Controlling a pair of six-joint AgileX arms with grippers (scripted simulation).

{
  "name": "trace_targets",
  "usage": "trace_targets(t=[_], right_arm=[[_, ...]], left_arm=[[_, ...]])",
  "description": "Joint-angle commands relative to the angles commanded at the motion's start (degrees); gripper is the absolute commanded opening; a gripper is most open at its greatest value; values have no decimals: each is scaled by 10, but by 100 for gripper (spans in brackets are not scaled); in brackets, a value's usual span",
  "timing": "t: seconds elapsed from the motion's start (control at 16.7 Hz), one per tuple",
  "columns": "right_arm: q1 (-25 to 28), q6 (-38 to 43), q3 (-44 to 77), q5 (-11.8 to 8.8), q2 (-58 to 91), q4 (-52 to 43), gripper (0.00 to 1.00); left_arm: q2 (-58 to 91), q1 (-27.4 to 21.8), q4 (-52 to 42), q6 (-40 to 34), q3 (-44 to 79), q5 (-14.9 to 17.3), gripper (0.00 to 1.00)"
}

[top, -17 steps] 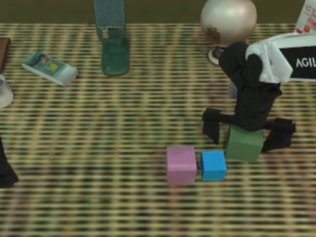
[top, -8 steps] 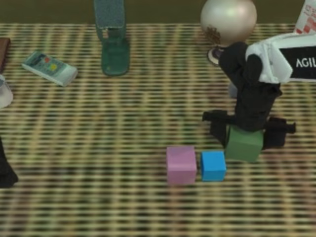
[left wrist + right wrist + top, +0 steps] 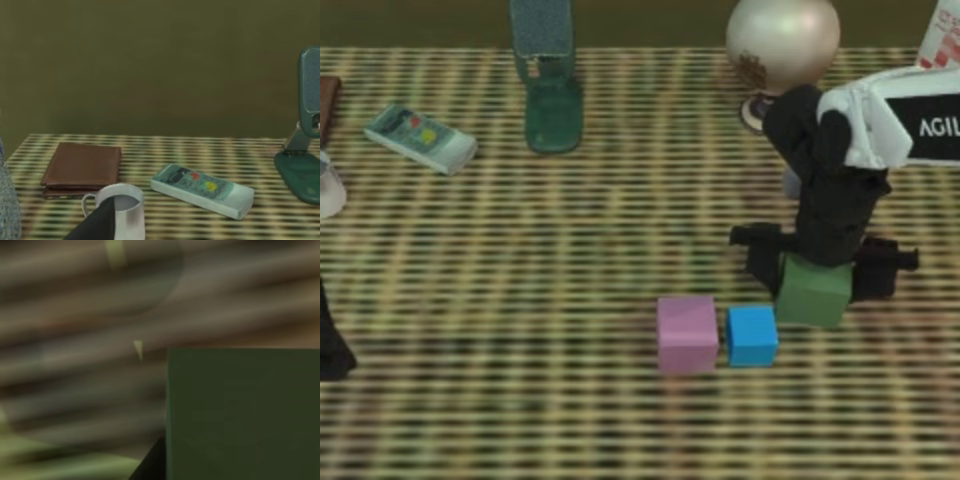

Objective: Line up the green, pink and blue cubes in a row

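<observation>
The green cube (image 3: 813, 292) rests on the woven mat right of centre, and my right gripper (image 3: 820, 262) is shut on it, one black finger pressed to each side. Seen from the right wrist, the green cube (image 3: 245, 415) fills the lower right of the frame and a dark fingertip (image 3: 152, 465) lies against its edge. The blue cube (image 3: 752, 335) sits just left of the green one, slightly nearer the front. Next to it, on its left, is the pink cube (image 3: 687, 333). My left gripper (image 3: 330, 350) is parked at the far left edge.
A tall teal hinged stand (image 3: 548, 90) stands at the back. A white-and-teal remote control (image 3: 420, 137) lies at back left, near a brown wallet (image 3: 82, 167) and a white mug (image 3: 122, 212). A pearly sphere (image 3: 782, 40) sits behind the right arm.
My right gripper's fingers have drawn in from a wide spread until they press on the green cube's sides. The pink and blue cubes have not moved.
</observation>
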Motion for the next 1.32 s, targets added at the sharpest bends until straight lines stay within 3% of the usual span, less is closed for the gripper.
trace_targets(t=[0.48, 0.9, 1.32], right_arm=[[-1, -1, 2, 3, -6, -5, 0], [3, -1, 72, 2, -53, -126, 0], [6, 2, 88, 2, -55, -143, 0]], left_arm=[[0, 0, 0, 0, 0, 0, 100], [0, 0, 0, 0, 0, 0, 100], [0, 0, 0, 0, 0, 0, 100]])
